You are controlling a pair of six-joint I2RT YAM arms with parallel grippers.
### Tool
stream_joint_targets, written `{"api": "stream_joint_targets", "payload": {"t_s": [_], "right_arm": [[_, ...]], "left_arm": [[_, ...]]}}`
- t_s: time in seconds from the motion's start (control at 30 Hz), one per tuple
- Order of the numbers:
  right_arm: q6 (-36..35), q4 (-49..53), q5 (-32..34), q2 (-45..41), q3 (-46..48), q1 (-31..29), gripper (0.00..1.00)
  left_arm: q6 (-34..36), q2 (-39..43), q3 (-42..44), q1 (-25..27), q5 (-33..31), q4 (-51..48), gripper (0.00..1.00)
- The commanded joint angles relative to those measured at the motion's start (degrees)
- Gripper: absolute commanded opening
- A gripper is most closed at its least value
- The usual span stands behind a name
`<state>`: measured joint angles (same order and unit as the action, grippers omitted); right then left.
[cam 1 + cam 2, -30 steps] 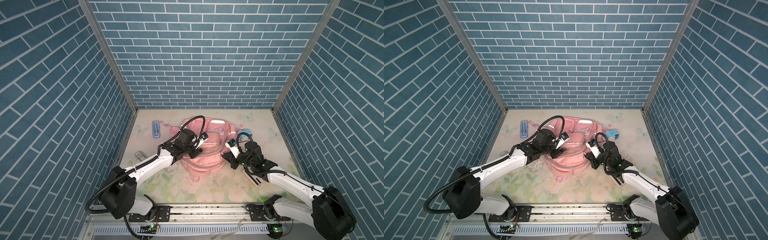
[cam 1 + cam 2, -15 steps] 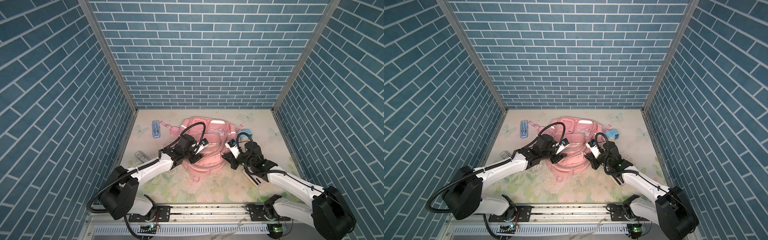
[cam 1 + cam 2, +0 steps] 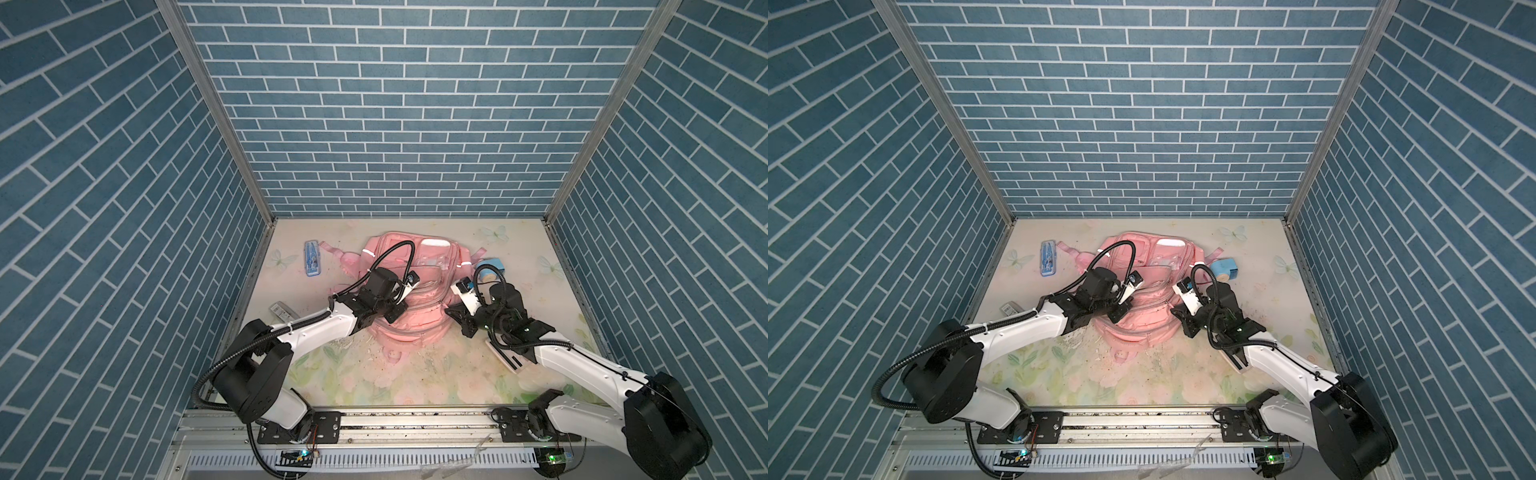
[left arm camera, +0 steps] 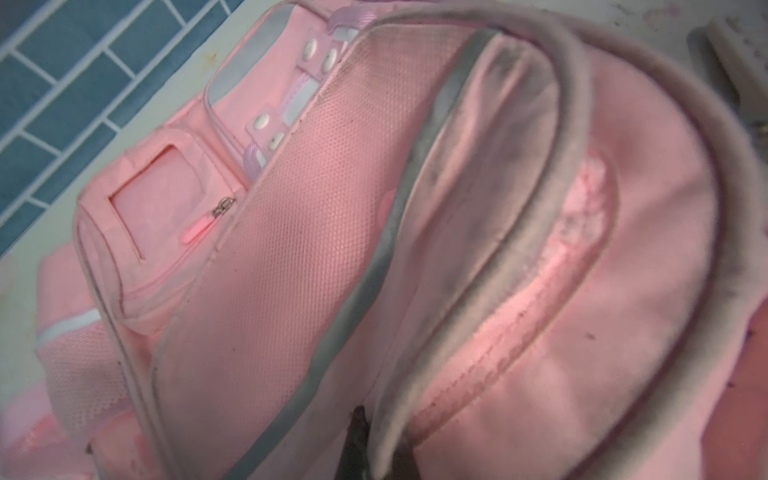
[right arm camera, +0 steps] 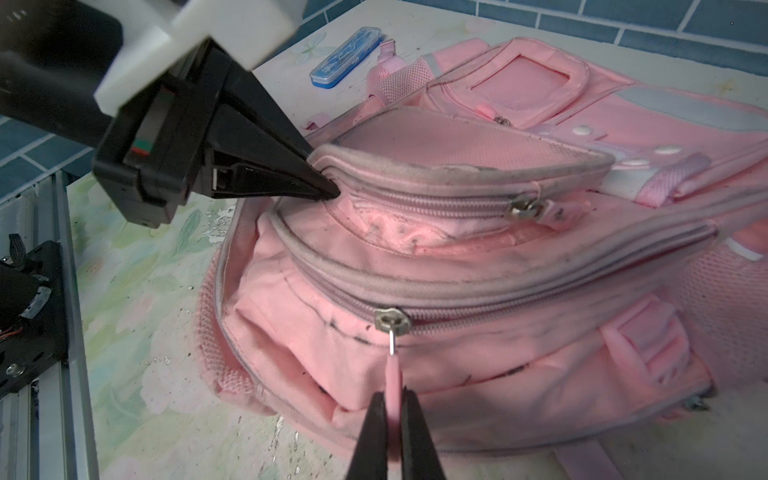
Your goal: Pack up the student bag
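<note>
the desk (image 3: 415, 374) wears a pale floral print, pink blooms and green leaves, with faint butterflies toward the back. dark specks and white chips fleck its middle. the pink student bag (image 3: 424, 318) lies on it at the centre, pockets up. a blue pencil case (image 3: 312, 258) lies left of the bag, near the back-left corner. a small grey oblong (image 3: 281, 309) lies by the left edge. a blue roll (image 3: 490, 266) sits just beside the bag's right side. a flat white piece with a black stripe (image 3: 505, 355) lies further forward on the right, only partly seen.
</note>
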<state>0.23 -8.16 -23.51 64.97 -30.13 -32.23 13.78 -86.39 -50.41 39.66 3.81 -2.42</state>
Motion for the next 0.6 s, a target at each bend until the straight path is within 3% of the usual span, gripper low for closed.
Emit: {"api": "stream_joint_targets", "payload": {"t_s": [0.0,0.13,0.3,0.43,0.57], "right_arm": [[0.3,-2.1,4.0,0.1,-3.2,0.5,0.00],[-1.8,0.8,4.9,2.3,-7.4,1.8,0.00],[-4.4,2.4,6.2,3.6,-11.1,3.9,0.00],[-8.6,3.9,0.3,2.6,-12.4,4.0,0.00],[-7.7,3.4,-3.3,0.1,-10.8,3.2,0.00]], "left_arm": [[-8.7,0.3,-2.7,0.5,-3.9,-5.4,0.00],[-19.4,0.7,-8.7,1.5,-5.8,-14.4,0.00],[-28.3,0.5,-13.2,3.9,-6.1,-17.8,0.00],[-33.1,-3.1,-19.0,3.6,-6.2,-20.1,0.00],[-36.3,-5.8,-22.8,2.8,-5.4,-19.5,0.00]]}}
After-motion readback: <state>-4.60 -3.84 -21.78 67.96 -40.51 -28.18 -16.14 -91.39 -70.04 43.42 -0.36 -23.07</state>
